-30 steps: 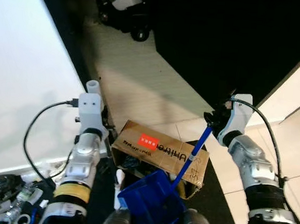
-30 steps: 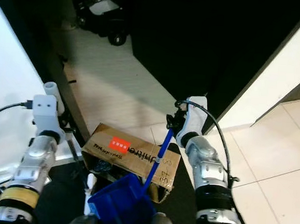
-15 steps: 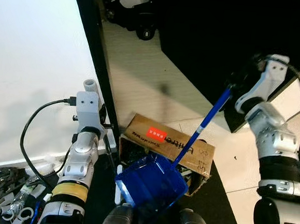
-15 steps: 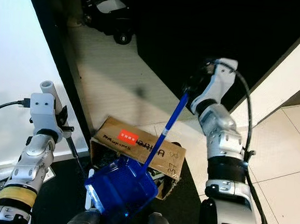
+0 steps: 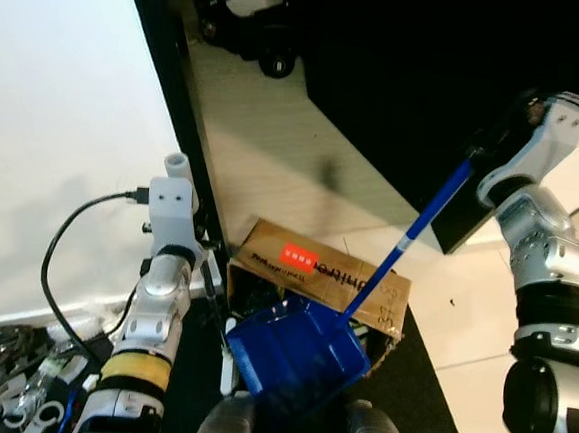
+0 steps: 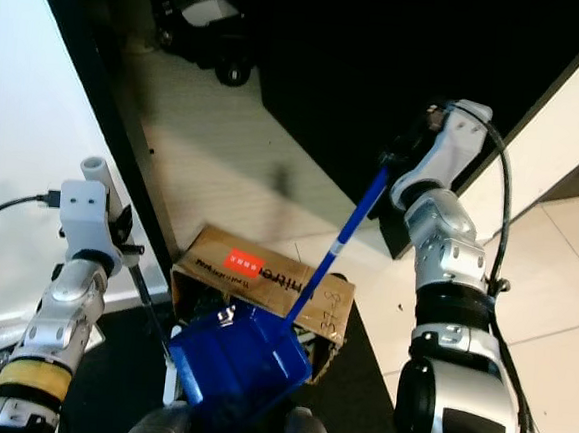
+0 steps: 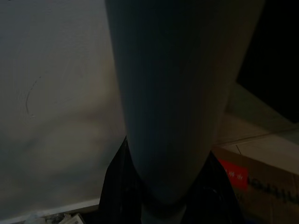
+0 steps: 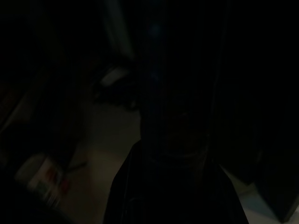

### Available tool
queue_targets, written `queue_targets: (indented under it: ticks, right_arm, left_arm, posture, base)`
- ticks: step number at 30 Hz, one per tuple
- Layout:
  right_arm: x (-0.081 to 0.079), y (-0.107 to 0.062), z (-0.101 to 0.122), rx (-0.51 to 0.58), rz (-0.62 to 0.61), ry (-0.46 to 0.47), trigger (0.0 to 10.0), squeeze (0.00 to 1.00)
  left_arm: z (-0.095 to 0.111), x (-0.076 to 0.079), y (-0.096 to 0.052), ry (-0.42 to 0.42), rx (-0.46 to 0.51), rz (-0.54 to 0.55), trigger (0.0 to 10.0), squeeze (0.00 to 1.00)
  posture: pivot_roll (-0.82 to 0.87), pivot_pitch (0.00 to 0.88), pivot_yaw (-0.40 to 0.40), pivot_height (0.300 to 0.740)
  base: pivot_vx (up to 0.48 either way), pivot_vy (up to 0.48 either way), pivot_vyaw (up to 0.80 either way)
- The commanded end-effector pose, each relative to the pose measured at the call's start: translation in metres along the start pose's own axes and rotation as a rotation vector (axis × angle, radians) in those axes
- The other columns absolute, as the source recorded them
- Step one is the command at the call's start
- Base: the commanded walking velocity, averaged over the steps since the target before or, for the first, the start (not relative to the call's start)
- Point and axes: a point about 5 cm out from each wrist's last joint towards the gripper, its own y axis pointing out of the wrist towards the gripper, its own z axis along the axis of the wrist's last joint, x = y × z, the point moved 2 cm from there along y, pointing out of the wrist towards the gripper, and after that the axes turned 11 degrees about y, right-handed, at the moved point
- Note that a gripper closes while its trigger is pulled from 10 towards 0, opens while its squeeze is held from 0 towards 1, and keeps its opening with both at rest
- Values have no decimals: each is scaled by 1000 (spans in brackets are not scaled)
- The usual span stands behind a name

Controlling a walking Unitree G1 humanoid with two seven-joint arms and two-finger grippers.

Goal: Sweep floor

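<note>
The right gripper (image 5: 487, 150) is raised high on the robot's right side, against a dark panel, and its jaws are closed on the upper end of the blue handle (image 5: 408, 236) of a dustpan (image 5: 297, 356). The handle runs from those jaws down and toward the robot's left, a pale band partway along it, and ends at the blue pan. The pan hangs low in front of the robot's body, tilted, its open side turned toward the robot's left, just above the near edge of a cardboard box (image 5: 325, 276). The box lies on the floor (image 5: 274, 155) between the two arms, with a red label (image 5: 300, 254) and dark printed letters on its top flap; the handle crosses in front of it.

The left gripper (image 5: 177, 168) is held up beside a black vertical edge next to a white wall (image 5: 55, 138). In the left wrist view a pale grey pole (image 7: 173, 102) runs straight between its jaws, which are closed around it. A black cable (image 5: 66, 249) loops from that wrist. A dark wheeled object (image 5: 247, 18) stands on the floor further ahead. The right wrist view is very dark; the blue handle can faintly be made out between the jaws.
</note>
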Motion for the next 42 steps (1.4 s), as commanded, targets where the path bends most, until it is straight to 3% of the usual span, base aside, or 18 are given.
queue_targets:
  ticks: [1,8,17,28,31,36,37,42]
  right_arm:
    - [3,1,25,125,-9,31,10000,0]
    - [14,3,44,220,-69,15,10000,0]
    - [20,5,40,210,-109,-46,10000,0]
    - [0,14,44,241,-2,86,10000,0]
    - [-5,17,42,195,27,89,10000,0]
    - [-8,18,33,96,55,-23,10000,0]
    - [-7,16,25,46,68,-71,10000,0]
    - [-5,11,4,-60,96,-115,10000,0]
  left_arm:
    - [-11,-1,-3,24,-39,-6,10000,0]
    - [-10,0,-2,26,-35,-13,10000,0]
    - [-10,1,-2,28,-32,-16,10000,0]
    - [-9,0,-2,24,-30,-15,10000,0]
    - [-9,1,-2,25,-30,-17,10000,0]
    - [-10,1,-2,58,-28,-35,10000,0]
    - [-11,-2,-3,70,-29,-37,10000,0]
    - [-11,-8,-2,91,-28,-36,10000,0]
  posture:
    - [-5,114,-18,740]
    - [-7,112,-16,740]
    - [-2,107,-16,740]
    - [-3,114,-17,740]
    - [-3,117,-18,740]
    - [-4,119,-20,740]
    - [-3,120,-20,740]
    - [-2,120,-22,740]
  base:
    - [0,0,0]
    - [0,0,0]
    - [0,0,0]
    - [0,0,0]
    - [0,0,0]
    - [0,0,0]
    - [0,0,0]
    - [0,0,0]
